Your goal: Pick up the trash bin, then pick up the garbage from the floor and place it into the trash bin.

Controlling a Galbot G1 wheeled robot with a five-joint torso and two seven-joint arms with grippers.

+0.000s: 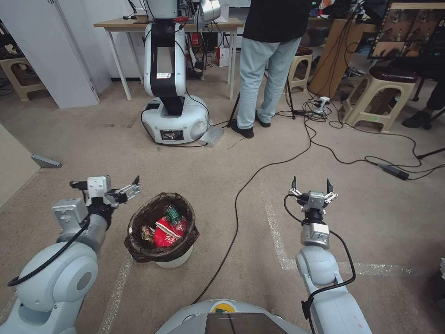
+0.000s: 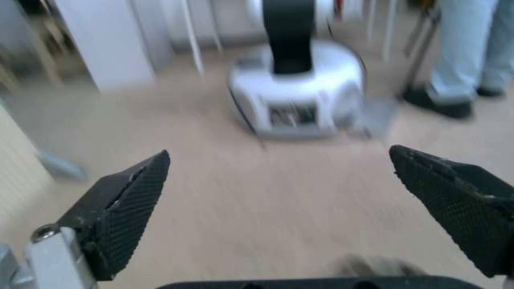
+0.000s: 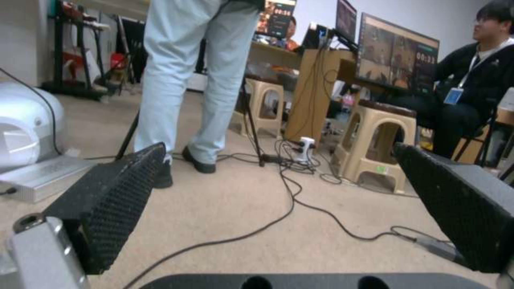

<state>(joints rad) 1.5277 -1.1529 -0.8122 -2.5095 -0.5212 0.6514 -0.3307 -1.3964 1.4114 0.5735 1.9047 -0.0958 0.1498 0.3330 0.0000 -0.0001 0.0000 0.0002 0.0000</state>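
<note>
Standing on the carpet in front of the robot, the trash bin [image 1: 162,232] sits upright, its dark bag folded over the rim and bunched around the white bucket. Inside lies the garbage [image 1: 168,228]: a red-and-white crushed noodle bowl, a clear bottle with a green label, a bit of multicoloured wrapper. Left gripper [image 1: 132,188] hovers just beside the bin's rim on the robot's left, clear of it, fingers spread wide and holding nothing; left wrist view shows its two dark fingertips [image 2: 126,208] well apart over bare floor. Right gripper [image 1: 311,186] hangs well apart from the bin on the right, released too, fingers [image 3: 112,200] splayed, a black cable [image 1: 236,204] running across the carpet between it and the bin
</note>
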